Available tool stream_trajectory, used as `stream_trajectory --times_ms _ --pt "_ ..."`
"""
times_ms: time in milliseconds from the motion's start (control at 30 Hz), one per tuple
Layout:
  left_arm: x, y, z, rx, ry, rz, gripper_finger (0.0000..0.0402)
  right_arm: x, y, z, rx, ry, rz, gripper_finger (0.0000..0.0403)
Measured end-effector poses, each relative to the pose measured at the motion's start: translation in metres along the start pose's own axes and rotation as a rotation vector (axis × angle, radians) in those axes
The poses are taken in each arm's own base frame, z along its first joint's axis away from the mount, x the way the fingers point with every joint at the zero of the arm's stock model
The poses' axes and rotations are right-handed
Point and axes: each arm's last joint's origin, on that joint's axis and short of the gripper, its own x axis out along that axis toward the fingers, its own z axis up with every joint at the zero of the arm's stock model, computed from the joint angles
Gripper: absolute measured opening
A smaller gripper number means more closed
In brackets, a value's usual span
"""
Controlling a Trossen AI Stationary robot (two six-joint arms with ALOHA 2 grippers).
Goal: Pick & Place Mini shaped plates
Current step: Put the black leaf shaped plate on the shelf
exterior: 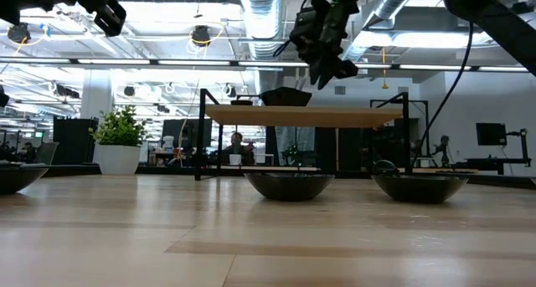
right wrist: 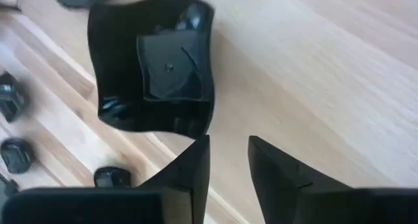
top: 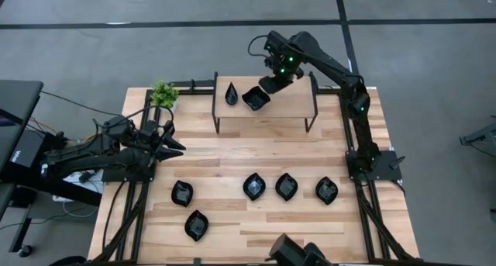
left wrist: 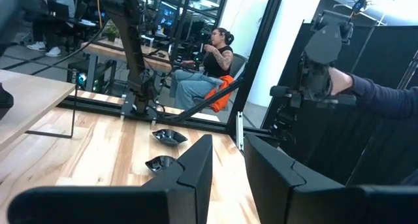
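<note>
The mini shaped plates are glossy black dishes. A wavy-edged square plate [top: 256, 98] [right wrist: 153, 67] sits on the raised wooden shelf [top: 291, 103], next to a narrow teardrop plate [top: 232, 93]. My right gripper [top: 271, 81] [right wrist: 228, 140] hovers just behind the square plate, open, its fingertips clear of the rim and holding nothing. In the low view it hangs above the plate [exterior: 285, 95]. Several leaf-like plates [top: 253, 186] lie on the table below. My left gripper [top: 178, 146] [left wrist: 227, 140] waits at the table's left side, fingers slightly apart and empty.
A small green potted plant [top: 163, 93] stands at the back left corner beside the shelf's black frame. Beyond the table, a person [left wrist: 209, 57] sits at a desk, and a dark sleeve [left wrist: 372, 96] reaches in from the side.
</note>
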Motion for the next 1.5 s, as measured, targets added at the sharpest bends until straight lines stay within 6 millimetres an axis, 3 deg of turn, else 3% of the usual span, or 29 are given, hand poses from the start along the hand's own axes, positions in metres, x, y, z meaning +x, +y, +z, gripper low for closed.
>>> stream_trajectory --times_ms 100,233,433,533,733,967,1167,1333,1500 --pt "0.000 0.000 0.000 -0.017 0.000 0.000 0.0090 -0.011 0.001 -0.003 0.020 -0.030 0.009 0.0098" --pt "0.000 0.000 0.000 -0.059 0.003 -0.010 0.0090 -0.047 0.022 -0.027 -0.093 -0.097 0.094 0.0098" --pt "0.000 0.000 0.000 -0.079 0.005 -0.017 0.0090 -0.098 0.079 -0.094 -0.240 -0.211 0.136 0.0097" --pt "0.000 0.000 0.000 -0.079 0.005 -0.016 0.0090 -0.113 0.109 -0.132 -0.337 -0.273 0.094 0.0097" --pt "0.000 -0.001 0.000 -0.079 0.005 -0.017 0.0090 -0.121 0.154 -0.200 -0.458 -0.327 0.050 0.0097" --pt "0.000 0.000 0.000 -0.078 0.004 -0.015 0.0090 -0.095 0.186 -0.250 -0.534 -0.300 -0.031 0.0097" --pt "0.000 -0.001 0.001 -0.125 -0.001 -0.016 0.0090 -0.062 0.187 -0.267 -0.563 -0.288 -0.185 0.0097" --pt "0.000 -0.001 0.001 -0.128 -0.004 -0.017 0.0090 -0.052 0.160 -0.278 -0.536 -0.324 -0.274 0.0097" --pt "0.000 -0.001 0.001 -0.198 -0.009 -0.019 0.0090 -0.047 0.130 -0.288 -0.481 -0.459 -0.124 0.0097"
